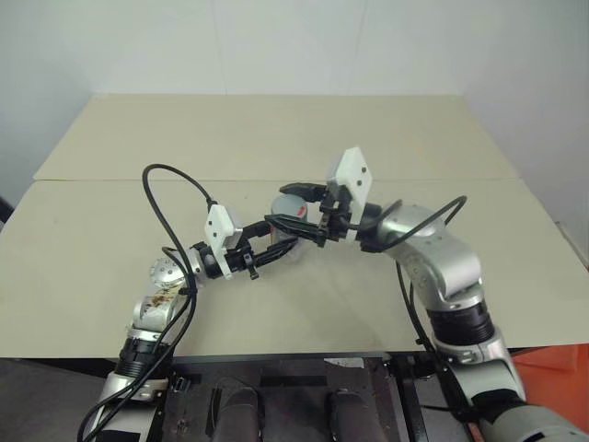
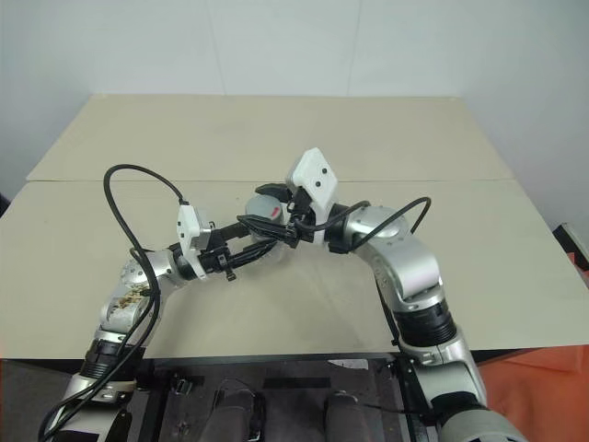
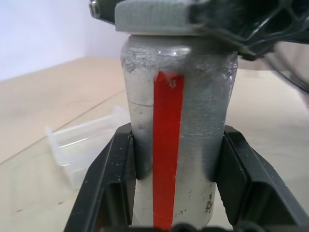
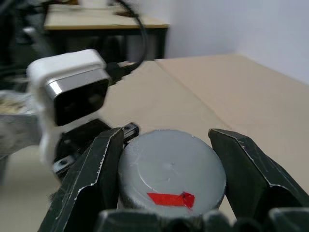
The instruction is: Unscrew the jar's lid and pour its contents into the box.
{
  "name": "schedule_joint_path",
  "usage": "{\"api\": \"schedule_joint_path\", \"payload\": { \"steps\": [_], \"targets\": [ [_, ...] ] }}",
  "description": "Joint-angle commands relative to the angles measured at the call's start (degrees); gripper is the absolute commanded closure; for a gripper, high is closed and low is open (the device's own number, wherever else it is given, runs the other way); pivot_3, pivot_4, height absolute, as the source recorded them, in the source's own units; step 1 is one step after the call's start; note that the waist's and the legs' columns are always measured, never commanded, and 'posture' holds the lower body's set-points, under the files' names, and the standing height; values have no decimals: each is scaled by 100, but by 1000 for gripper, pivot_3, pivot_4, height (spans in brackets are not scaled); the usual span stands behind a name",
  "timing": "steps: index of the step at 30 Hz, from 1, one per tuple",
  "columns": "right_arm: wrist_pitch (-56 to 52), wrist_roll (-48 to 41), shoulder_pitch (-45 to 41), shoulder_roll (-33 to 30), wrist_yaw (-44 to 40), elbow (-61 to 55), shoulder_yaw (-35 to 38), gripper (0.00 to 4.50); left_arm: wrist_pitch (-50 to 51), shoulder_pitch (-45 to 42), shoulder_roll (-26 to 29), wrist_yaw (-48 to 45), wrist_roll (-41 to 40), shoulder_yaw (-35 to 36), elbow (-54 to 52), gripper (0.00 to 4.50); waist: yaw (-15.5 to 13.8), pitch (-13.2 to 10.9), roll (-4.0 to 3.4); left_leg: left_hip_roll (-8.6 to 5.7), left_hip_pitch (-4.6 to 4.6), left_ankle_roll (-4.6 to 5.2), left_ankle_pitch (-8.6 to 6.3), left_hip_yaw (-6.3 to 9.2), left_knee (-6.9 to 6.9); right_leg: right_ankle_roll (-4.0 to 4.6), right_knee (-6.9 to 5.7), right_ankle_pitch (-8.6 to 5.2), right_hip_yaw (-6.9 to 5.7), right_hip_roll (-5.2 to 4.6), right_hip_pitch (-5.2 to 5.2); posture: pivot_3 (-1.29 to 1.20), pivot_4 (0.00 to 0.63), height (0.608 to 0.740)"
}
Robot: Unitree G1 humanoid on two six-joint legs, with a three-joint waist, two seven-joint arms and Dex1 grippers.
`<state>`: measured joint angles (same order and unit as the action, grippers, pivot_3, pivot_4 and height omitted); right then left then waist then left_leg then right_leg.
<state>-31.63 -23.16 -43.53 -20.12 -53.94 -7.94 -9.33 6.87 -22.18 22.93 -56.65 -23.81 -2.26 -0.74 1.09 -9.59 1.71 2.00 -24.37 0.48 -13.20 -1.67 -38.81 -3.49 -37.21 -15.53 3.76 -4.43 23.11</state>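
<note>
**Both grippers clamped on jar, held over the table**

The left gripper point(image 3: 169, 183) is closed on the jar point(image 3: 174, 125), its two black fingers point(image 3: 113, 179) pressing either side of the clear-silvery body low down, the red stripe facing the wrist camera. The jar stands upright, held above the beige table point(image 1: 276, 138) near its middle. The right gripper point(image 4: 166, 159) reaches in from the robot's right and is closed on the lid point(image 4: 169, 164), one finger on each side of the grey round cap; a short red mark shows on the lid top. The lid sits on the jar, no gap visible between them. In the head views the two grippers meet at the jar point(image 1: 293, 214), arms angled toward each other. The box point(image 3: 82, 142), translucent white with low walls, lies on the table just behind the jar, on the robot's right of it. Can't tell what is in it.
</note>
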Motion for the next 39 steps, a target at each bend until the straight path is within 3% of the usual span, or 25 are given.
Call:
{"api": "schedule_joint_path", "payload": {
  "steps": [1,10,16,18,23,24,33,35,39],
  "targets": [
    [485,-428,-468,42,-1175,518,-56,1718,8,-39,12,-76,-36,-94,-278,2568,-5,0,0,0,0,0,0,0,0,0,0,0,0,0,0,0,150,740],
    [1505,-271,-1567,-95,-3576,2655,-107,1718,57,6,108,-176,-70,-90,-414,2568,-8,0,0,0,0,0,0,-13,-1,0,-2,0,0,0,2,0,150,740],
    [2132,-185,-1870,-122,-3855,3421,-63,1718,30,-4,97,-144,-45,-89,-390,2568,-13,0,0,0,1,0,0,-10,-1,0,-3,0,0,-1,1,0,150,740],
    [2237,-111,-1881,-96,-3749,3495,-2,1718,11,5,78,-127,-38,-100,-373,2568,-17,0,0,0,1,0,0,-7,-1,0,-3,0,0,-2,2,0,150,740],
    [2255,-136,-1897,-26,-3484,3588,142,141,-78,7,-9,-94,4,-139,-261,2568,-24,0,0,0,1,-1,0,-6,-1,1,-4,1,0,-3,2,0,150,740],
    [2247,-201,-1884,-15,-3470,3550,225,28,-96,-3,-22,-96,17,-143,-224,2568,-24,0,0,0,1,0,0,-6,-1,1,-4,1,0,-3,2,0,150,740],
    [1712,-668,-1169,-457,-2709,1714,933,28,-137,-26,-69,-80,83,-57,52,2568,-54,0,0,0,-2,0,0,0,-1,1,-4,1,-1,-5,2,0,150,740],
    [1371,-908,-829,-456,-2146,1047,1150,28,-161,-19,-63,-72,125,-50,88,2568,-55,0,0,-2,-2,0,0,0,-3,1,-3,1,-2,-7,0,0,150,740],
    [684,-372,-113,-155,-197,-464,953,28,-216,-51,-105,70,194,-27,148,2568,-15,0,-1,0,-1,-1,0,2,-1,1,-10,1,-2,-7,6,0,150,740]
  ]
}}
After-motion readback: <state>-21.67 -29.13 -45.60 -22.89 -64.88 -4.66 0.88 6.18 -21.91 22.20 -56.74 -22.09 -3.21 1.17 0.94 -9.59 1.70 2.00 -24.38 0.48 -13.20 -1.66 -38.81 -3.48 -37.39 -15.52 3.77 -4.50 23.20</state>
